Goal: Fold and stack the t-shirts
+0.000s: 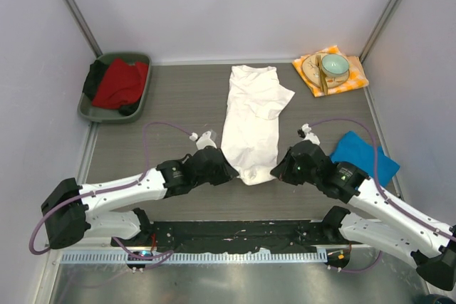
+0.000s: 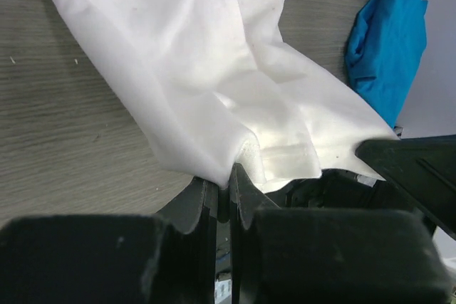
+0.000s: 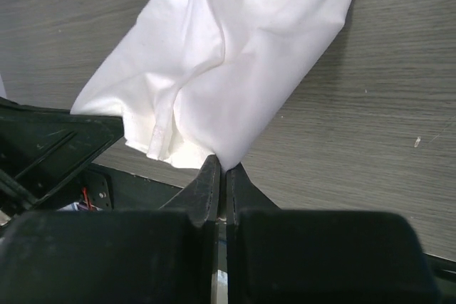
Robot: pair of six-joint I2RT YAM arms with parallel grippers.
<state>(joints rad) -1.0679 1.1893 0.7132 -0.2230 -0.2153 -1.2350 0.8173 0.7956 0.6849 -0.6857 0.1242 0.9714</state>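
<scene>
Pinching near hem of white t-shirt (image 1: 251,115), left tool (image 2: 228,173) and right tool (image 3: 222,166), jaws pressed tight

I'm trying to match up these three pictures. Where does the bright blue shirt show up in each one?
Top external: the blue shirt lies at the right side, a little below the middle.
Left wrist: upper right corner.
Right wrist: not in it.
Shared landmark: the white t-shirt, in all three views.

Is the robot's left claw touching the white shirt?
Touching. The left wrist view shows the left gripper pinched shut on the near edge of the white shirt, with the cloth caught between its tips.
</scene>
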